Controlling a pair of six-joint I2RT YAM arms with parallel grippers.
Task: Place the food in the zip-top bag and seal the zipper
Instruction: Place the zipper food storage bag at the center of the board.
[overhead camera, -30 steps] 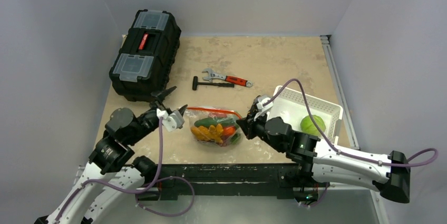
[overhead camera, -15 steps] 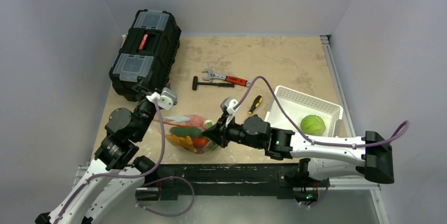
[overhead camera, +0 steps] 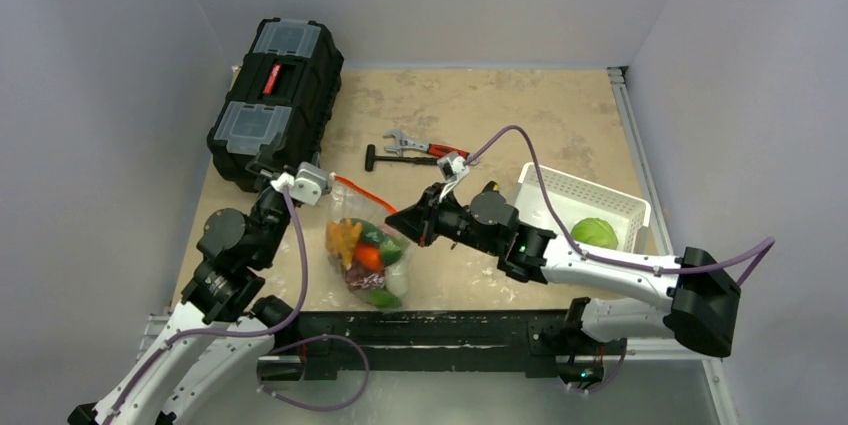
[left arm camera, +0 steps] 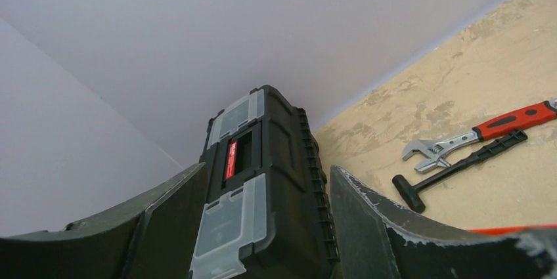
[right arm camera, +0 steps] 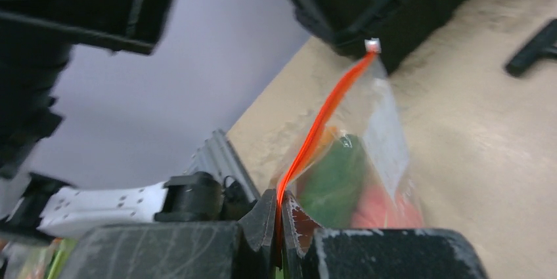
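Left arm and right arm: black rounded joint housings, white link shells toward the bases, one purple cable looped along each, white camera block at the wrist. Left gripper and right gripper: dark wedge-shaped fingers, edges scuffed pale grey.

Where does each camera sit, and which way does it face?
Top: high behind the robot, looking down on the table; left arm and right arm show.
Left wrist: faces the toolbox and wrench, framed by the left gripper's spread fingers.
Right wrist: faces along the zipper, pinched in the right gripper.
Top and left wrist share the toolbox and wrench.
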